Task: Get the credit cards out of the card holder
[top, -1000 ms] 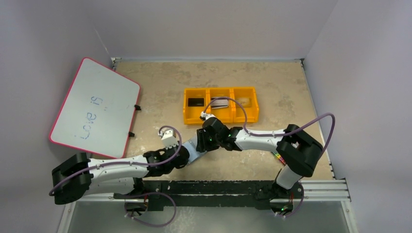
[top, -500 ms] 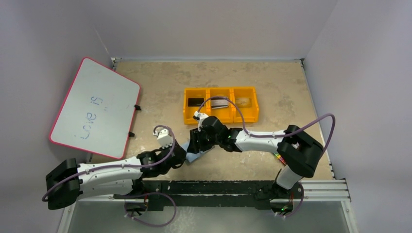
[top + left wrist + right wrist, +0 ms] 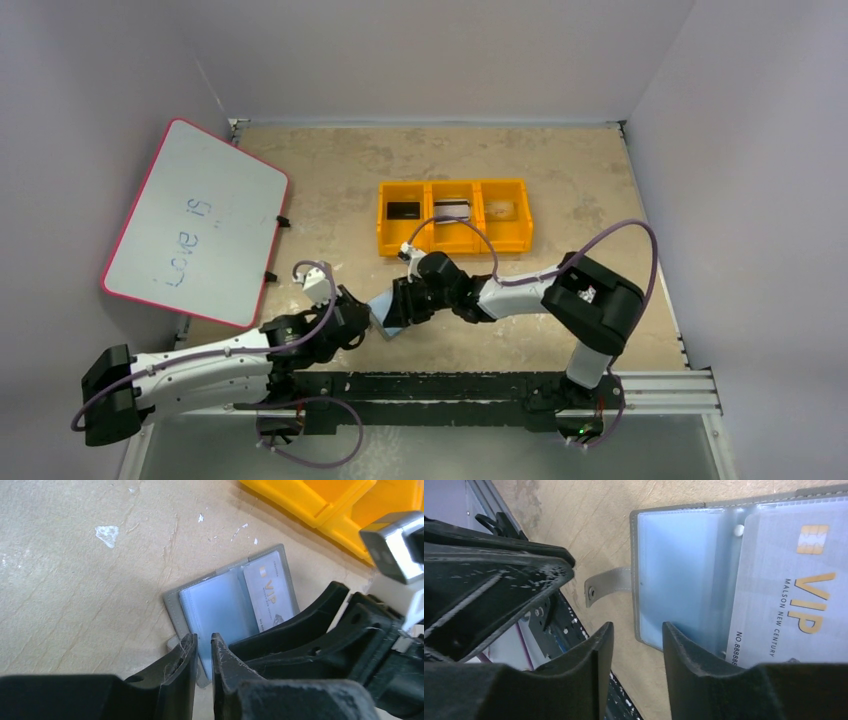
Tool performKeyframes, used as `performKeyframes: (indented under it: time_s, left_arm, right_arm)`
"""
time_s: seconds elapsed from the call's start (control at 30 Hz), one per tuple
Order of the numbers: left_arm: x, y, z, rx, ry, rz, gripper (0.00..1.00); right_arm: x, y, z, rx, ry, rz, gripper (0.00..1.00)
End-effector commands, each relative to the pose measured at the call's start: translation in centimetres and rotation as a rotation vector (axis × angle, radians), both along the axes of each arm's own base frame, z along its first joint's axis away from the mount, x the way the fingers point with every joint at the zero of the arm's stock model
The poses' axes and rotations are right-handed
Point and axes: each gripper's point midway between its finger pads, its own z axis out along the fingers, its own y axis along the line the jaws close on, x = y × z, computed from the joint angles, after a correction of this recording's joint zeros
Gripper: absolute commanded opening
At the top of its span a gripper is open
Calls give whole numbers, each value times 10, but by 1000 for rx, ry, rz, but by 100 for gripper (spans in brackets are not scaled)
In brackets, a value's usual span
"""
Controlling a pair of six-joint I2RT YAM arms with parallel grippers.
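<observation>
A whiteboard point(image 3: 195, 222) with a pink-red rim sat at nine o'clock, "Love is" scrawled on it in blue, with two small black clips point(image 3: 283, 221) on its right edge. A yellow three-part bin tray point(image 3: 392, 240) stood just past the centre of the mottled beige table point(image 3: 330, 180), toward twelve. A metal rail point(image 3: 660, 385) ran along six o'clock.

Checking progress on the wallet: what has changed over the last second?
The left gripper drew back toward the left. The right gripper followed toward the near-left, ending at the edge of the open card holder. No grip visibly changed. The yellow bin and whiteboard stayed put.
</observation>
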Motion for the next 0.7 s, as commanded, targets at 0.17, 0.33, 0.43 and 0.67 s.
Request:
performKeyframes:
  time_s: [0.17,0.33,0.43,0.67]
  left_arm:
    - [10,-18,36,-66,-78,-29,17]
    - [17,-36,52,-92,-109,-51,18]
    - [22,-49,57,-124,-121,-59,20]
    - [28,-67,32,-157,-74,-34,20]
  right_arm:
    - [10,0,-5,39,46,-124,17]
    - [9,-11,-4,71,63,-197,8]
    - [9,-15,-6,76,70,-223,5]
    - [10,-21,-8,110,86,-280,1]
